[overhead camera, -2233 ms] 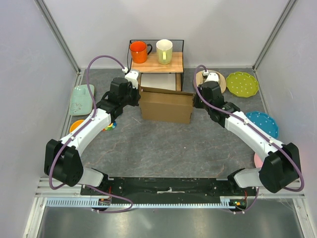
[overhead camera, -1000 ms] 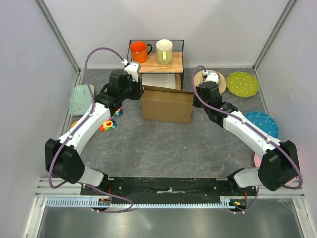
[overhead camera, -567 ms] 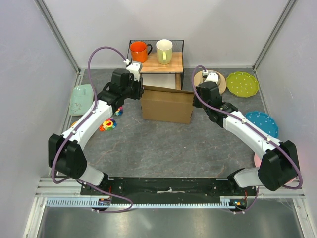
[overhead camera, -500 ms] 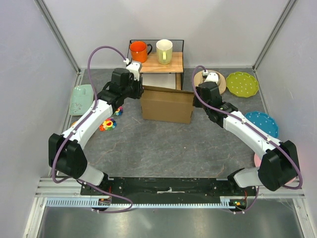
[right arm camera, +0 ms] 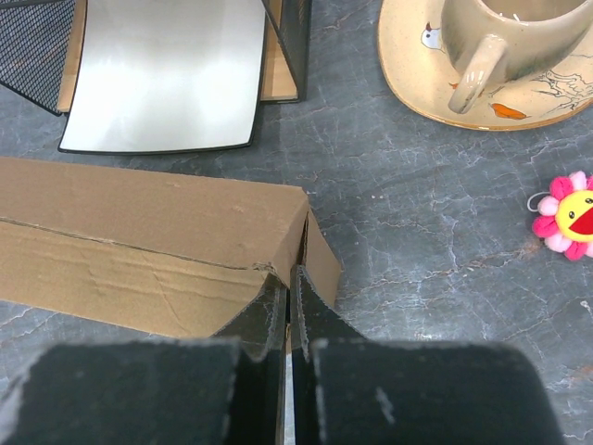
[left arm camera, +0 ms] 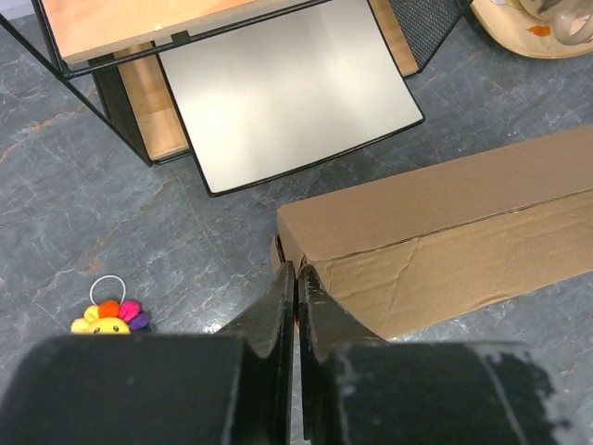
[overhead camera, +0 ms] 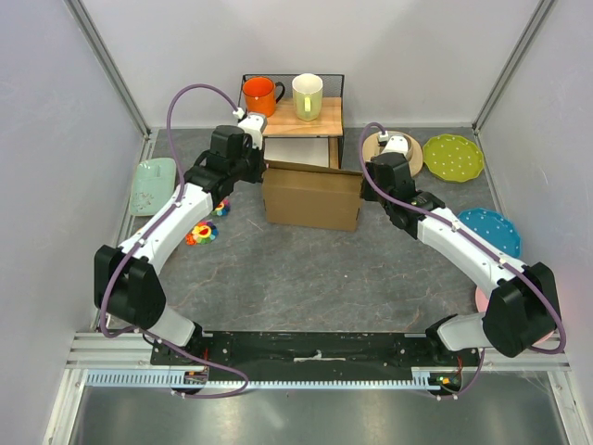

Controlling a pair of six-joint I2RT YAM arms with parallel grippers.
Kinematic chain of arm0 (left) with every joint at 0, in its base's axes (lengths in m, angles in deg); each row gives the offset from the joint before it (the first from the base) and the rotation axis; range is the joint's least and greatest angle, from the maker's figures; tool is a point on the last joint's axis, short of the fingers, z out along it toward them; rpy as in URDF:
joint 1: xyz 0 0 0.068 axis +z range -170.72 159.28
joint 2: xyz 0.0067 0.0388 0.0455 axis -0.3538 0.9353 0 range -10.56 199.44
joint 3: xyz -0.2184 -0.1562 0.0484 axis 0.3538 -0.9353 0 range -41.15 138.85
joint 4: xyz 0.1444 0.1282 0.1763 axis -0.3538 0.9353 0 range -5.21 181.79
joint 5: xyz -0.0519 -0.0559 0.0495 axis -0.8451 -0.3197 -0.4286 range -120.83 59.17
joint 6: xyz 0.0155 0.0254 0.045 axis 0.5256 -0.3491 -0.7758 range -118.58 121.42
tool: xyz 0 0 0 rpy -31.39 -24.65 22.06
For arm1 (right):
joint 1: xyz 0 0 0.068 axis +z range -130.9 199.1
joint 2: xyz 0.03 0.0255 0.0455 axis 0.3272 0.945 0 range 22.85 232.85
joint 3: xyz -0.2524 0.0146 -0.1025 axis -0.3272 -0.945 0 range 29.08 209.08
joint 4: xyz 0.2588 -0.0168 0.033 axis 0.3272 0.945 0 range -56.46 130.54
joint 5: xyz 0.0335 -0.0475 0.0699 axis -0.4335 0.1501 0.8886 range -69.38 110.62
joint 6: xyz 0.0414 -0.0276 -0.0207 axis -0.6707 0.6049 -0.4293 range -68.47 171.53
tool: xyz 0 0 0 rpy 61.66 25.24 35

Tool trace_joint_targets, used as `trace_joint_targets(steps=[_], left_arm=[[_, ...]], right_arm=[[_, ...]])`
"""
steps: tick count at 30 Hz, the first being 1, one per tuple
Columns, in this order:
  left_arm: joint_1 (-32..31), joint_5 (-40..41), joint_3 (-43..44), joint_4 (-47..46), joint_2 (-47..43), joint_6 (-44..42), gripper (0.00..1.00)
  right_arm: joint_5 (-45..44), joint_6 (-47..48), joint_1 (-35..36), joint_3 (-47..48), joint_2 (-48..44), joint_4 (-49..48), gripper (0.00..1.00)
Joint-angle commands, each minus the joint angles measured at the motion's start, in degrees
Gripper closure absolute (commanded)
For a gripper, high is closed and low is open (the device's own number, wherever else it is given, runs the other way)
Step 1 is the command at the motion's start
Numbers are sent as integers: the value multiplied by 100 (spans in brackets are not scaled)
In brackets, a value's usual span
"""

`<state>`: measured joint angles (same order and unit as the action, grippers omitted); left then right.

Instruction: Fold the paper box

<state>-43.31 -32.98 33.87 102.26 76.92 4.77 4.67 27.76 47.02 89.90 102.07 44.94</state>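
The brown cardboard paper box (overhead camera: pixel 311 195) stands folded up in the middle of the table, in front of the rack. My left gripper (overhead camera: pixel 255 172) is at its left end. In the left wrist view the jaws are shut, with the tips (left arm camera: pixel 296 271) touching the box's left end corner (left arm camera: pixel 306 232). My right gripper (overhead camera: pixel 368 185) is at the right end. In the right wrist view its jaws (right arm camera: pixel 289 276) are closed on the edge of the box's end wall, beside a loose side flap (right arm camera: pixel 321 258).
A wire rack (overhead camera: pixel 293 120) with an orange mug (overhead camera: pixel 259 96) and a cream mug (overhead camera: pixel 308 95) stands just behind the box, above a steel tray (left arm camera: pixel 287 93). A beige saucer with a cup (right arm camera: pixel 482 65), green plate (overhead camera: pixel 453 156), blue plate (overhead camera: pixel 493 230), mint tray (overhead camera: pixel 152 184) and flower toys (left arm camera: pixel 109 317) lie around.
My left gripper has moved up and to the right, from beside the box's left side to its far left corner. The right gripper and the box have barely moved.
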Motion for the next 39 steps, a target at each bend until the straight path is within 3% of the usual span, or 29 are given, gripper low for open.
trace_joint_targets(steps=[1, 22, 24, 31, 39], left_arm=[[9, -101, 109, -218, -73, -169, 98], [-114, -75, -2027, -1132, -645, 587, 98], [-123, -14, -2036, -1132, -662, 587, 98], [-132, 92, -1886, -1053, -627, 526, 98], [-158, 101, -1746, -930, -539, 517, 98]], right_arm=[[214, 39, 29, -263, 296, 1128, 100], [259, -22, 55, -62, 243, 1172, 100], [250, -14, 55, 0, 190, 1198, 97], [223, -31, 55, 360, -55, 1224, 72], [-66, 21, 55, 817, -117, 1330, 66]])
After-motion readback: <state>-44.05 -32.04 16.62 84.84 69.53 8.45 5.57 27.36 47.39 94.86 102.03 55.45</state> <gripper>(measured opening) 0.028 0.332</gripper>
